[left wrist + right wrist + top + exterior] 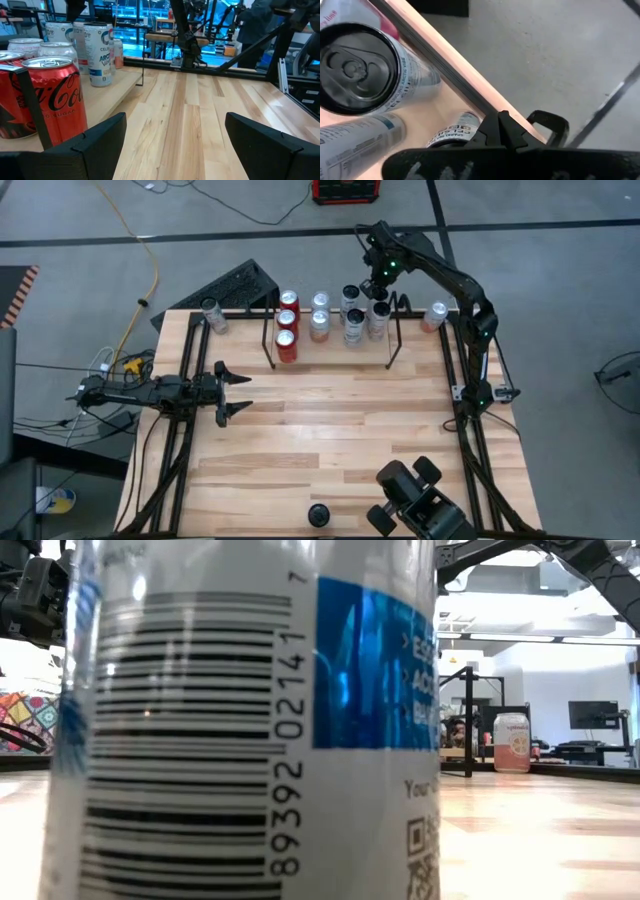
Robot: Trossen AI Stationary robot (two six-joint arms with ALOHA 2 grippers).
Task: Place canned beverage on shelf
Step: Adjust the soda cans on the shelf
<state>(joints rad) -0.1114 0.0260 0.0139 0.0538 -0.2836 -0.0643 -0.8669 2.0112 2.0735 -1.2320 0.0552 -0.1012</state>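
The low rack of thin black metal rods, the shelf (332, 330), sits at the far edge of the pale wooden tabletop (330, 430). Inside it, 3 red cola cans (287, 323) stand in a line at its left end, 2 silver cans (320, 317) just beside them, and a cluster of white-and-black slim cans (358, 315) toward its right end. The right gripper (381, 288) hangs over that right-end cluster, jaws clenched together with nothing between them; from its wrist a black-topped slim can (357, 67) stands right below. The left gripper (232, 391) hovers above bare wood in front of the shelf's left end, jaws released and spread wide, empty. A lone silver can (211, 313) stands left of the shelf, outside it, and a pale pink can (436, 315) stands right of it. A white can with a barcode and blue label (250, 720) fills the low view.
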